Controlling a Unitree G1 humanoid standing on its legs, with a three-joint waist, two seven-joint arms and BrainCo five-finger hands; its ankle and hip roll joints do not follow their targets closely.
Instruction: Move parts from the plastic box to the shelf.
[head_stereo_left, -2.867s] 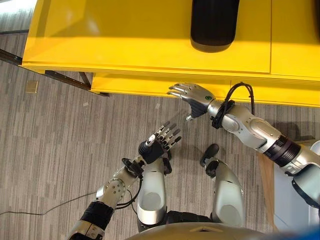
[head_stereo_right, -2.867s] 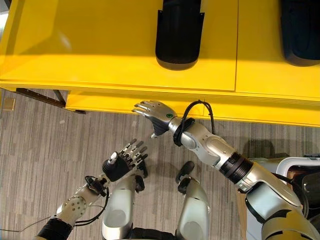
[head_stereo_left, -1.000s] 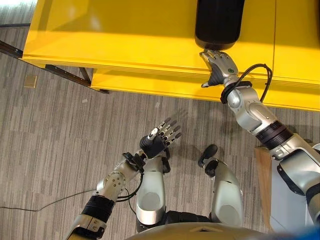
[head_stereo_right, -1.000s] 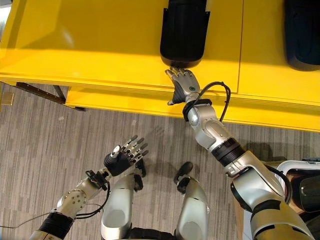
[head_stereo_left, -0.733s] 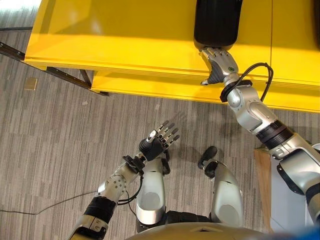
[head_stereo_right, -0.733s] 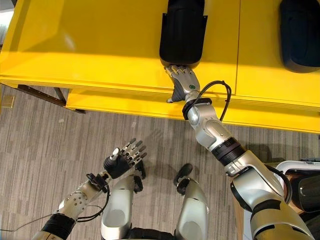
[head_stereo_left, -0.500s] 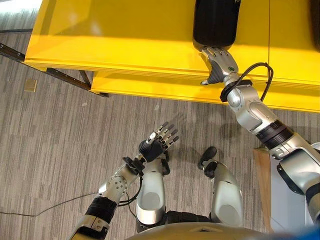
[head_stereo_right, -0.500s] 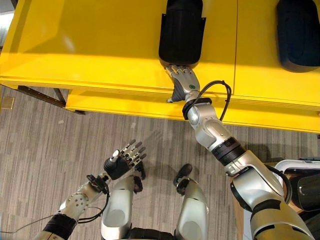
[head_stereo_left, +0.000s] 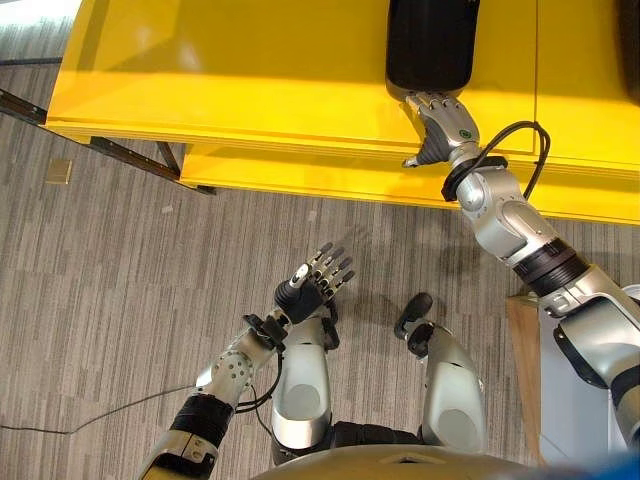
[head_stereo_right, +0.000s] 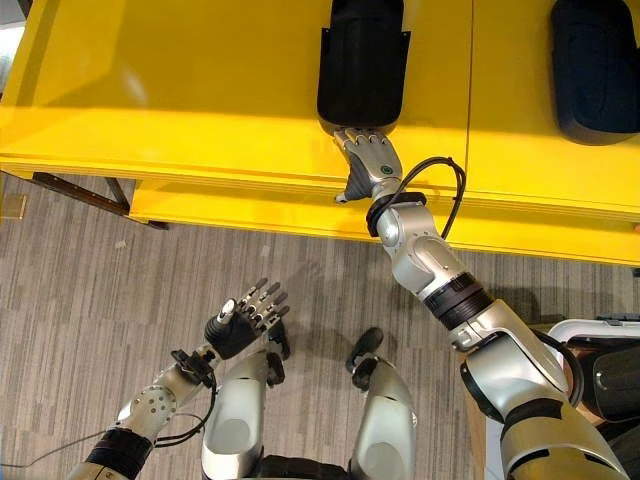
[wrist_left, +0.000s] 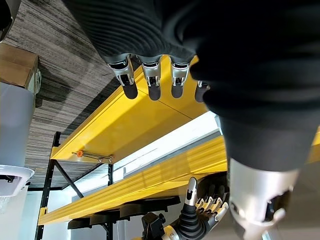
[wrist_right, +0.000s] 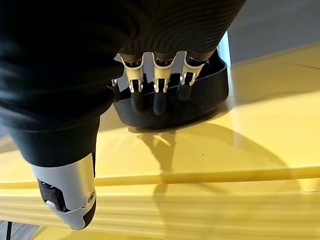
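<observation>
A grey striped floor (head_stereo_left: 120, 280) runs under the yellow shelf (head_stereo_left: 250, 90), where a black part (head_stereo_left: 432, 45) lies on the top level. The right hand (head_stereo_left: 440, 120) reaches its straight fingers (wrist_right: 155, 95) to the part's near end, seemingly touching it. The left hand (head_stereo_left: 315, 280) hangs spread and empty over the floor, well short of the shelf. Another black part (head_stereo_right: 595, 70) lies further right.

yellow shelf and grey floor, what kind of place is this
Probably a workshop or parts store: a long yellow shelf on a dark metal frame, black moulded parts laid out on it, and grey striped carpet below.
</observation>
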